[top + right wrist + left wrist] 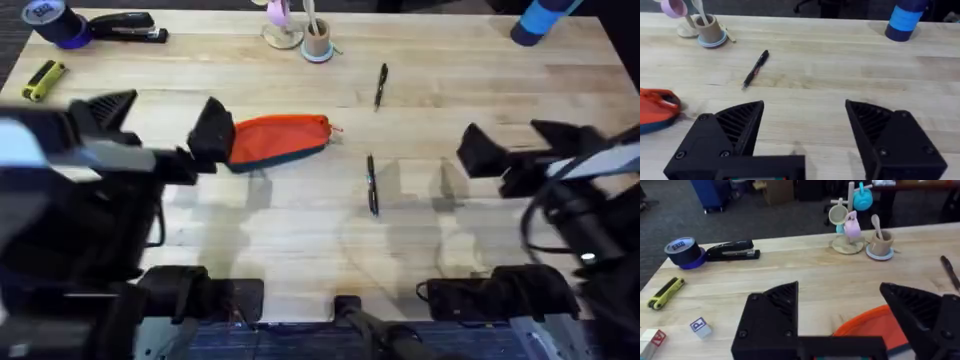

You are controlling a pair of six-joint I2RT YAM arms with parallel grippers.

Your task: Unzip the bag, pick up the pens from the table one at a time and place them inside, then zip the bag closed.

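left gripper (212,135): seen left of centre, jaws apart high above the table | bag: laid mid-frame on the table (300,220), zip closed | pens: one (381,85) upper centre, one (372,184) centre | right gripper (478,150): right, jaws apart, nothing held

Left claw (212,135) well above the table; two pens (372,185) lie apart.

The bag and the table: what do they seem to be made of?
Bag: looks like soft matte fabric, orange over a dark blue lower part; it sags and creases. Table: light wood planks with visible grain and seams, probably a smooth sealed finish.
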